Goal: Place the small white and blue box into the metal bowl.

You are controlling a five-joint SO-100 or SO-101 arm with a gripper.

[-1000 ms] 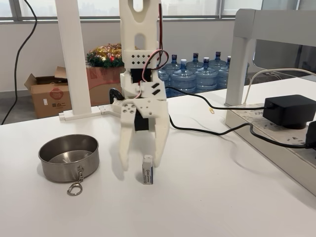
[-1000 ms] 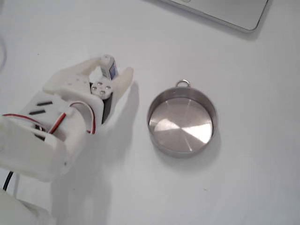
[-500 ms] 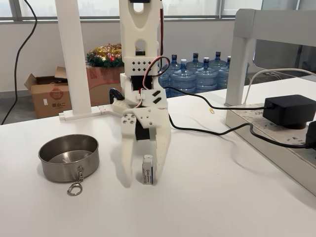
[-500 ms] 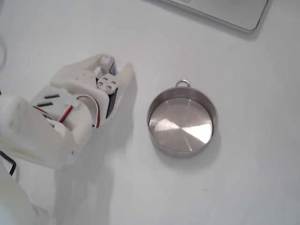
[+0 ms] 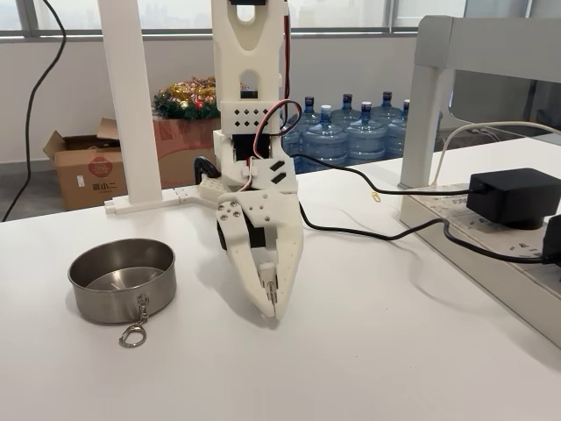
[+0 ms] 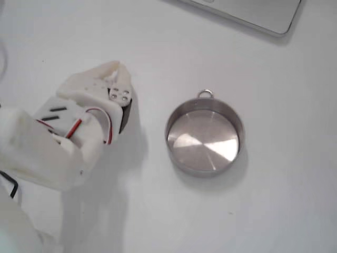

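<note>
Gripper [image 5: 269, 303]: fingers shut empty just in front of the small white and blue box [image 5: 266, 274], tips at the table [image 5: 394, 351].
Metal bowl [image 5: 122, 280]: at its nine o'clock, apart.

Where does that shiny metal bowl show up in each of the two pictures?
In a fixed view from the table's side: the metal bowl stands at lower left, left of the gripper, its chain and clip hanging toward the camera.
In a fixed view from above: the metal bowl lies right of centre, right of the gripper, its ring at the top rim.
Shared landmark: the white gripper, beside the bowl in both.
</note>
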